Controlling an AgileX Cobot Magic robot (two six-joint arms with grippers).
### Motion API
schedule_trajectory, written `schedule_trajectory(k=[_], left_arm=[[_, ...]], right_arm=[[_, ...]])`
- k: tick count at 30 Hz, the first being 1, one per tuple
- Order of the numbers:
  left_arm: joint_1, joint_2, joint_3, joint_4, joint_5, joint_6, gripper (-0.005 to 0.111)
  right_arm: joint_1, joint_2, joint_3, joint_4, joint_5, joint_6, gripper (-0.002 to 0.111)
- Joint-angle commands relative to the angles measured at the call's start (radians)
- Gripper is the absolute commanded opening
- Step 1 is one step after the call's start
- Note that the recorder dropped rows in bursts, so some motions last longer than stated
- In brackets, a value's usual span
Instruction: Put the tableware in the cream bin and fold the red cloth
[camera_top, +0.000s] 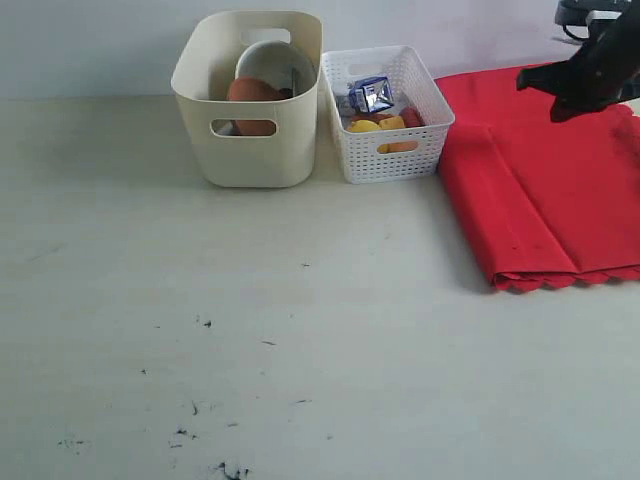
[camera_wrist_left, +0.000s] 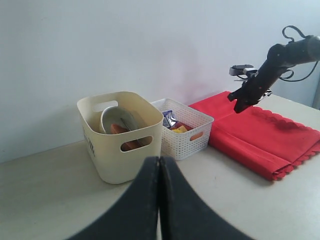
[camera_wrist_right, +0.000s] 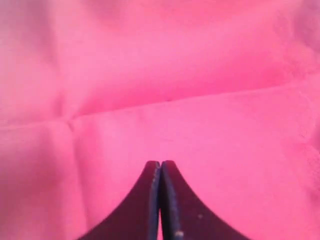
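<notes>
Cream bin standing upright on the pale table, near the far edge by the wall. Inside the bin, leaning on its back wall, a white ceramic bowl tilted on its side, and in front of it a round brown wooden plate, also visible through the front handle cutout. Other tableware inside the bin not possible to tell.

Just to the right of the bin, touching or almost touching its side, a white lattice basket with a small blue and silver carton and some yellow and orange food pieces.

To the right of the basket, well past the bin, the red cloth lying flat on the table, already folded in layers, with the scalloped edge turned to the near side of the table and a straight fold on the side facing the basket.

Right pincer above the far part of the cloth, to the right of the bin, fingers pressed together, holding nothing; in its own camera only red fabric below it.

Left pincer on the near side of the bin, raised above the table, fingers together too, with nothing between them.
</notes>
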Motion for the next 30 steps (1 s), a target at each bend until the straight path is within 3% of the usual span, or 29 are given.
schedule_trajectory(k=[1,30], left_arm=[[0.003,-0.005,0.002,0.004,-0.012,-0.005,0.0],[0.003,-0.005,0.002,0.004,-0.012,-0.005,0.0]], right_arm=[[0.021,0.01,0.002,0.062,0.048,-0.06,0.0],[0.026,0.239,-0.172,0.075,0.033,0.072,0.0]])
